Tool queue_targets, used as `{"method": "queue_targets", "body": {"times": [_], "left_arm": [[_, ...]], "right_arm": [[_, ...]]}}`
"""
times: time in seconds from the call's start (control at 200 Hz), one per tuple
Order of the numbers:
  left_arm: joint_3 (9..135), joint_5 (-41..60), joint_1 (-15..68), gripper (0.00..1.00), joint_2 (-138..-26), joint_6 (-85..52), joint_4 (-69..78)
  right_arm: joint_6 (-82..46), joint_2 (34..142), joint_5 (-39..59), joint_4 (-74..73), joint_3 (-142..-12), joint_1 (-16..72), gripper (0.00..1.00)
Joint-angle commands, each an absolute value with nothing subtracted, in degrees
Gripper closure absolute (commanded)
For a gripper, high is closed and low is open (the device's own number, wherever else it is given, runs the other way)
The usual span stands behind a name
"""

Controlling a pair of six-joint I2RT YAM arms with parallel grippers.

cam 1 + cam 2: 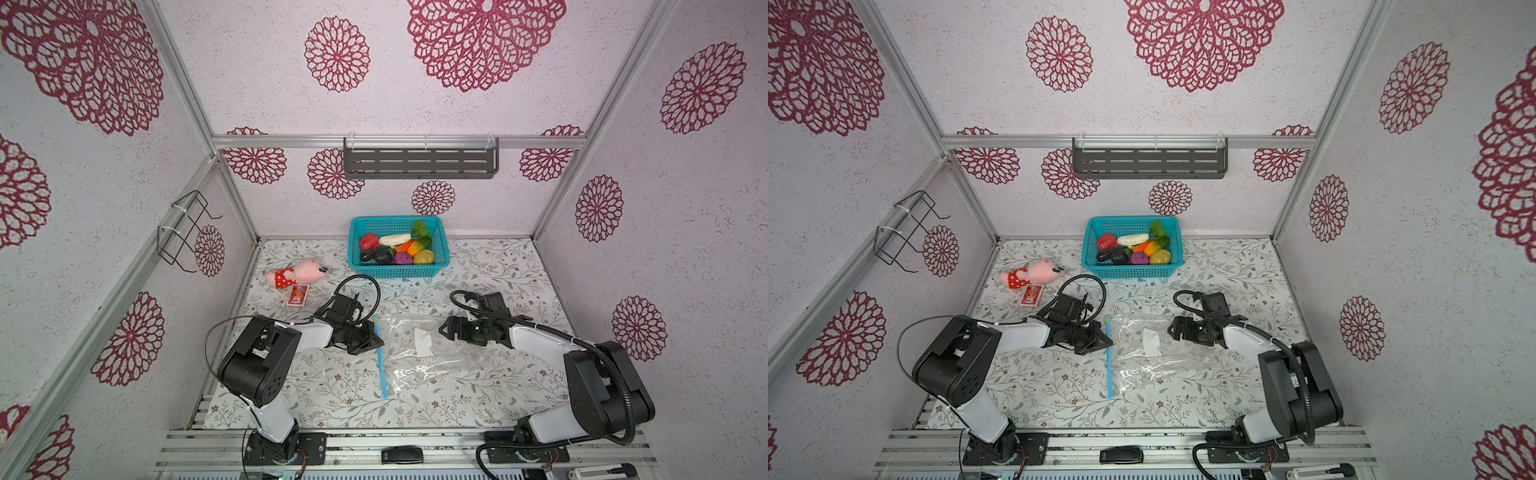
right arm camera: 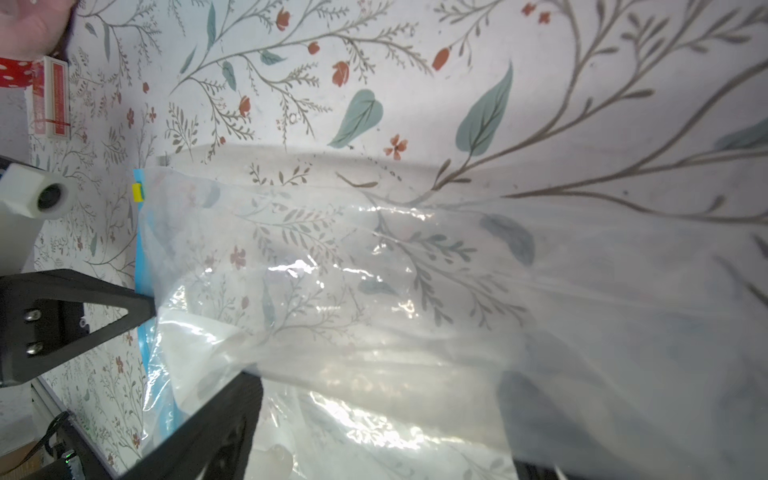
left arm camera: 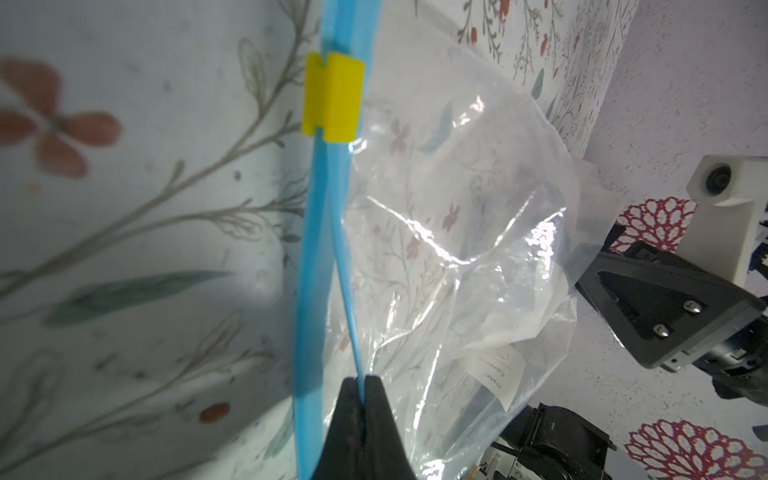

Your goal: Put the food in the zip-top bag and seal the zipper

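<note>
The clear zip-top bag [image 1: 432, 370] [image 1: 1156, 368] lies flat on the flowered table, with its blue zipper [image 1: 382, 370] [image 1: 1110, 370] along its left edge. A yellow slider [image 3: 332, 97] [image 2: 137, 192] sits at the strip's far end. My left gripper [image 1: 380, 343] [image 1: 1111, 341] [image 3: 362, 384] is shut on one lip of the zipper, which lifts away from the other lip. My right gripper [image 1: 441, 328] [image 1: 1170, 328] [image 2: 382, 415] stands open over the bag's far right part, with crinkled film across its fingers. The food [image 1: 395, 249] [image 1: 1133, 249] fills the teal basket.
The teal basket [image 1: 354, 245] [image 1: 1087, 249] stands at the back middle. A pink plush toy [image 1: 297, 272] and a small red box [image 1: 298, 296] lie at the back left. A grey shelf [image 1: 419, 160] hangs on the back wall and a wire rack [image 1: 187, 232] on the left wall.
</note>
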State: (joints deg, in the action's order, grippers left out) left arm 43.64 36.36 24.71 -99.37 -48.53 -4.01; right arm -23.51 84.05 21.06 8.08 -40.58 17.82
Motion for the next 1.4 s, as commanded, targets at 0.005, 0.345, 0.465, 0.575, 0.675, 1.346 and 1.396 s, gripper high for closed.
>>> {"method": "queue_targets", "body": {"times": [0.005, 0.345, 0.465, 0.575, 0.675, 1.346, 1.396], "left_arm": [[44.11, 35.78, 25.15, 1.0, -98.06, -47.37, -5.41], [48.78, 32.74, 26.36, 1.0, -91.98, -49.27, -12.7], [51.48, 32.6, 27.36, 1.0, -90.56, -50.17, -14.23], [54.44, 32.52, 28.46, 1.0, -90.59, -51.15, -15.23], [57.4, 32.04, 29.31, 1.0, -91.48, -52.12, -16.54], [64.86, 32.06, 31.86, 1.0, -93.6, -59.93, -17.32], [64.86, 32.34, 31.82, 1.0, -93.6, -60.22, -16.84]], "right_arm": [[-21.77, 83.57, 19.71, 10.7, -43.04, 18.11, 0.07], [-17.8, 75.86, 6.96, 22.69, -50.65, 16.5, 0.01], [-19.07, 73.18, 9.09, 24.09, -52.51, 17.88, 0.01], [-20.11, 68.51, 5.53, 24.8, -53.12, 23.3, 0.03], [-22.35, 65.14, 0.95, 25.99, -53.48, 29.61, 0.05], [-32.35, 74.77, -23.9, 18.76, -58.51, 59.85, 0.41], [-32.73, 75.93, -23.12, 18.24, -58.8, 59.97, 0.41]]}}
